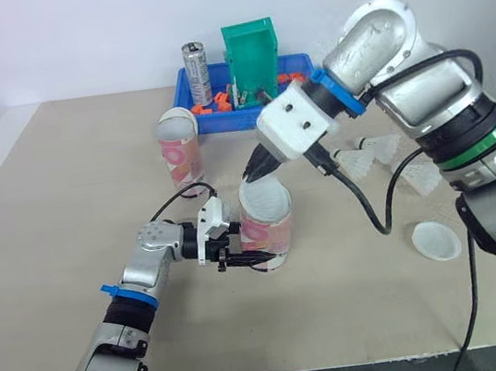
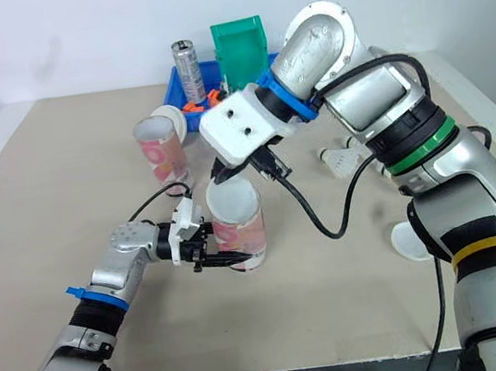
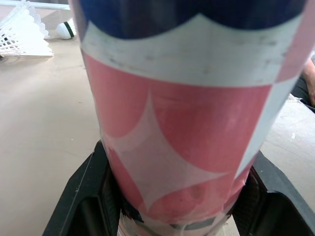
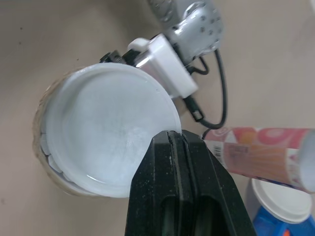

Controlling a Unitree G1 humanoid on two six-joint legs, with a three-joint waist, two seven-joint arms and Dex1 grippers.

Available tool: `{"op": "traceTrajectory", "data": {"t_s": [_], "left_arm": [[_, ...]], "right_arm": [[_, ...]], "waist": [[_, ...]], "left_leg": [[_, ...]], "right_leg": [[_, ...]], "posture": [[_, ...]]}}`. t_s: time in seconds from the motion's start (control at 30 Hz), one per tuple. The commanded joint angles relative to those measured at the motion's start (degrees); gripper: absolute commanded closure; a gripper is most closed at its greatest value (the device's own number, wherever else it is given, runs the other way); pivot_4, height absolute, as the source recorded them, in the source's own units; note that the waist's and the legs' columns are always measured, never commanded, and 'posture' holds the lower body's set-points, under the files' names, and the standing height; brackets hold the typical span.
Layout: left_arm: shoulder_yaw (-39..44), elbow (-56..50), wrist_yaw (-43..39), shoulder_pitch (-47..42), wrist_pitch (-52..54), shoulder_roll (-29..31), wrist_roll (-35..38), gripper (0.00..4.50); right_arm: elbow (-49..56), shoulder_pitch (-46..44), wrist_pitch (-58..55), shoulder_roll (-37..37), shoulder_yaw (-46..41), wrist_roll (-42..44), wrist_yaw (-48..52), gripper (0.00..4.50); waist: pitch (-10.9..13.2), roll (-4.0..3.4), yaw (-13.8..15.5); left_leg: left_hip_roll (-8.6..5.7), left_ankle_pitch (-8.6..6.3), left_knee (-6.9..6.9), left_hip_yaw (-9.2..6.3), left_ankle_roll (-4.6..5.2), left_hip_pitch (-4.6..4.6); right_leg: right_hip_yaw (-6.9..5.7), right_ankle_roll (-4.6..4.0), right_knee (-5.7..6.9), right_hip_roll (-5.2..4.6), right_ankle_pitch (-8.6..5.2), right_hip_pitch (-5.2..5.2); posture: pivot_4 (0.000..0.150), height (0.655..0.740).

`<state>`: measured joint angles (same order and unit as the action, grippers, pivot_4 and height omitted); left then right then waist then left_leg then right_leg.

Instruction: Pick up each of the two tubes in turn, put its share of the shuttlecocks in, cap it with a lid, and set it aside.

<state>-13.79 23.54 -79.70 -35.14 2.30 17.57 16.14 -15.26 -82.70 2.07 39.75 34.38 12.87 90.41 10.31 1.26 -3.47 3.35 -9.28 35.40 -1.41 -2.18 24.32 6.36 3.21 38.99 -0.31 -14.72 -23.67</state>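
Pink-and-white patterned cardboard tube [image 1: 268,227] stands upright near centre of beige table [image 1: 68,231]. Left gripper [image 1: 251,258] clamps tube base, one finger on each side. Right gripper [image 1: 259,167] has fingers pinched together on rim of round white plastic lid [image 4: 106,130]. Lid sits tilted over tube mouth. Second pink tube [image 1: 180,156], uncapped, stands behind, near blue plastic tray [image 1: 211,122]. Loose white feather shuttlecocks [image 1: 356,161] lie to the right.

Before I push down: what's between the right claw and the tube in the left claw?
Just the white lid, its rim pinched in the right claw, over the tube; right wrist view shows it.
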Motion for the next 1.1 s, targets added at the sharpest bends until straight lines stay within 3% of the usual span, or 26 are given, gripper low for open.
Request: {"op": "traceTrajectory", "data": {"t_s": [0.03, 0.57, 1.1], "left_arm": [[-2.97, 2.01, -0.79, 1.55, 0.65, 1.03, -3.28, 1.92], [-2.69, 2.09, -1.17, 1.63, 0.76, 1.92, -3.13, 1.92], [-2.59, 2.07, -1.17, 1.68, 1.02, 2.13, -2.92, 1.92]], "right_arm": [[-1.22, -3.27, -0.05, -0.01, -1.05, 2.26, 2.09, 4.43], [3.78, 2.03, 2.71, 2.95, 4.47, 0.7, 2.09, 4.43], [-0.53, -3.82, 1.63, 0.78, 2.5, 4.15, 2.09, 4.43]], "waist": [[-0.01, 0.01, 0.0], [0.0, 0.01, 0.01], [0.0, 0.01, -0.04]], "left_leg": [[0.0, 0.0, 0.0, 0.0, 0.0, 0.0], [0.0, -0.06, -0.01, -0.04, 0.08, 0.0], [0.01, -0.1, -0.01, -0.05, 0.12, 0.0]], "right_leg": [[0.0, -0.01, 0.0, 0.0, -0.01, 0.01], [-0.03, 0.01, 0.0, 0.01, -0.05, 0.01], [-0.05, -0.08, 0.01, 0.02, -0.1, 0.0]], "posture": [[0.15, 0.7362], [0.15, 0.7362], [0.15, 0.7362]]}}
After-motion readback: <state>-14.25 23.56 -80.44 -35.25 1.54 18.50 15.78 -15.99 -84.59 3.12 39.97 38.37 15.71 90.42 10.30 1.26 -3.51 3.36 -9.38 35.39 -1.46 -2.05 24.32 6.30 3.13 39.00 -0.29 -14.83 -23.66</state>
